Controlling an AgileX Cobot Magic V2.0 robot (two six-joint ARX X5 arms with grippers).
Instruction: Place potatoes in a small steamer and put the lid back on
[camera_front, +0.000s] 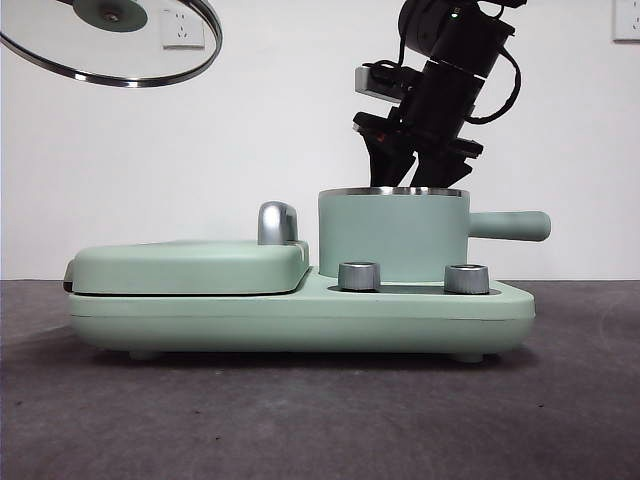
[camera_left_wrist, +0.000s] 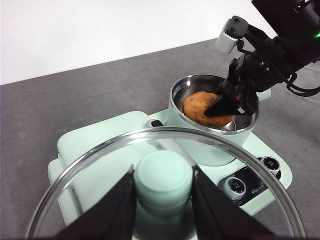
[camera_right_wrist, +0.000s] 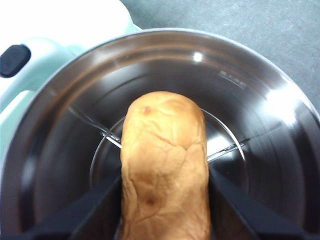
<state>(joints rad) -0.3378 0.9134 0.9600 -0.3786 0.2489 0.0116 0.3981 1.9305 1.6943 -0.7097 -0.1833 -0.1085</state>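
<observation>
The orange-brown potato (camera_right_wrist: 165, 160) is inside the mint-green steamer pot (camera_front: 392, 235), low over its steel bottom and wire rack. My right gripper (camera_right_wrist: 165, 175) reaches down into the pot (camera_left_wrist: 210, 150) and its jaws press both sides of the potato (camera_left_wrist: 200, 107). In the front view the right gripper (camera_front: 410, 175) dips behind the pot's rim and the potato is hidden. My left gripper (camera_left_wrist: 163, 182) is shut on the mint knob of the clear glass lid (camera_left_wrist: 225, 200). It holds the lid (camera_front: 110, 45) high up at the left, well clear of the pot.
The pot stands on the right of a mint-green cooker base (camera_front: 300, 315) with two steel dials (camera_front: 359, 276) in front. The flat griddle cover (camera_front: 190, 265) with a chrome handle (camera_front: 277, 222) fills the left. The pot's stubby handle (camera_front: 510, 225) points right.
</observation>
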